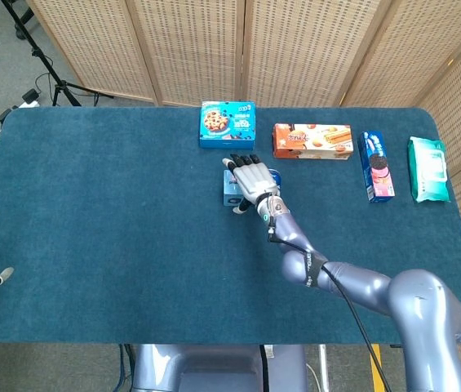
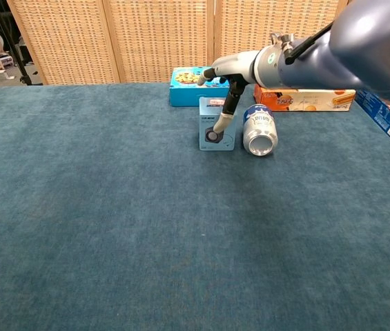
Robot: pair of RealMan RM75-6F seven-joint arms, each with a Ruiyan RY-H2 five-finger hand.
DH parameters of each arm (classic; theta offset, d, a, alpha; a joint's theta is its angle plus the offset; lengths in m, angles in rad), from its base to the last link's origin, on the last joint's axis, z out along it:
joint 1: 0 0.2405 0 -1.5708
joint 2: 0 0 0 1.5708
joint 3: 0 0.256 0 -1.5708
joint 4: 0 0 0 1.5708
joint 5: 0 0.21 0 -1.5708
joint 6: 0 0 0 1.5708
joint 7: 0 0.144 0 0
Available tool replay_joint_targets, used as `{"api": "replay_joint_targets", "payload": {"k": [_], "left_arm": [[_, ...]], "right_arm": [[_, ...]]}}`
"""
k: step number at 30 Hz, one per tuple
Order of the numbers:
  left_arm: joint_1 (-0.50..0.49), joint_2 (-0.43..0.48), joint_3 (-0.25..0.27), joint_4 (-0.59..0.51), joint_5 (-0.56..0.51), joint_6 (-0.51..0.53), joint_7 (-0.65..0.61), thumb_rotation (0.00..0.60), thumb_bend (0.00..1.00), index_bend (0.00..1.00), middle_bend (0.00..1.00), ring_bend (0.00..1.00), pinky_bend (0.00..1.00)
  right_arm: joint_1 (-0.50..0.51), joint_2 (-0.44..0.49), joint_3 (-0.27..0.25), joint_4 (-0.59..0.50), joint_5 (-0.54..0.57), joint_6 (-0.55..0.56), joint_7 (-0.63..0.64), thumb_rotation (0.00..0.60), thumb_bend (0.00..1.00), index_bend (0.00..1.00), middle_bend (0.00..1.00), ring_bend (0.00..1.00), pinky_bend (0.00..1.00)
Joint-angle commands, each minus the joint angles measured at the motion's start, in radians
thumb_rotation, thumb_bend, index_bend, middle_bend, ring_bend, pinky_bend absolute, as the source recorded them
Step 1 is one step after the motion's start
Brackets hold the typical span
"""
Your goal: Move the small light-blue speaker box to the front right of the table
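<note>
Right hand [image 1: 250,178] sits over the speaker box [image 2: 216,132] mid-table, fingers spread across its top, thumb down its front face, grip not clearly closed; a can [image 2: 259,131] lies just beside it

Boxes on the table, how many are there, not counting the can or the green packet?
4: speaker box under the right hand, blue cookie box behind it, orange wafer box beside that, long blue cookie box further right.
</note>
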Motion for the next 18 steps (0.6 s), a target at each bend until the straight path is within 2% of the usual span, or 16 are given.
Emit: {"api": "replay_joint_targets", "payload": {"k": [1,4,7,9,12,16,17,18], "left_arm": [[-0.003,0.000,-0.001,0.002,-0.006,-0.006,-0.002,0.600,0.00,0.00,0.00,0.00,0.00],[-0.005,0.000,-0.002,0.004,-0.011,-0.012,-0.003,0.600,0.00,0.00,0.00,0.00,0.00],[-0.009,0.000,-0.003,0.008,-0.019,-0.021,-0.002,0.600,0.00,0.00,0.00,0.00,0.00],[-0.011,-0.002,-0.004,0.010,-0.024,-0.027,0.000,0.600,0.00,0.00,0.00,0.00,0.00],[-0.014,-0.003,-0.005,0.012,-0.030,-0.031,0.002,0.600,0.00,0.00,0.00,0.00,0.00],[-0.018,-0.004,-0.007,0.013,-0.038,-0.038,0.006,0.600,0.00,0.00,0.00,0.00,0.00],[-0.019,-0.004,-0.006,0.012,-0.039,-0.040,0.008,0.600,0.00,0.00,0.00,0.00,0.00],[-0.019,-0.004,-0.004,0.007,-0.031,-0.038,0.008,0.600,0.00,0.00,0.00,0.00,0.00]], "right_arm": [[0.019,-0.047,-0.014,0.075,0.011,-0.017,-0.003,0.600,0.00,0.00,0.04,0.02,0.00],[0.022,-0.076,-0.017,0.126,0.005,-0.027,0.004,0.600,0.00,0.01,0.20,0.15,0.01],[0.022,-0.107,-0.013,0.175,-0.012,-0.041,0.022,0.600,0.00,0.18,0.39,0.31,0.05],[0.021,-0.132,-0.007,0.208,-0.043,-0.029,0.040,0.600,0.04,0.33,0.51,0.42,0.09],[0.015,-0.167,0.005,0.248,-0.103,-0.001,0.078,0.600,0.18,0.45,0.58,0.47,0.12],[-0.002,-0.195,0.027,0.288,-0.200,0.013,0.159,0.600,0.25,0.47,0.60,0.48,0.12],[-0.009,-0.189,0.037,0.280,-0.231,0.020,0.185,0.600,0.26,0.47,0.60,0.48,0.12],[-0.016,-0.153,0.057,0.227,-0.276,0.057,0.217,0.600,0.26,0.47,0.60,0.48,0.12]]}}
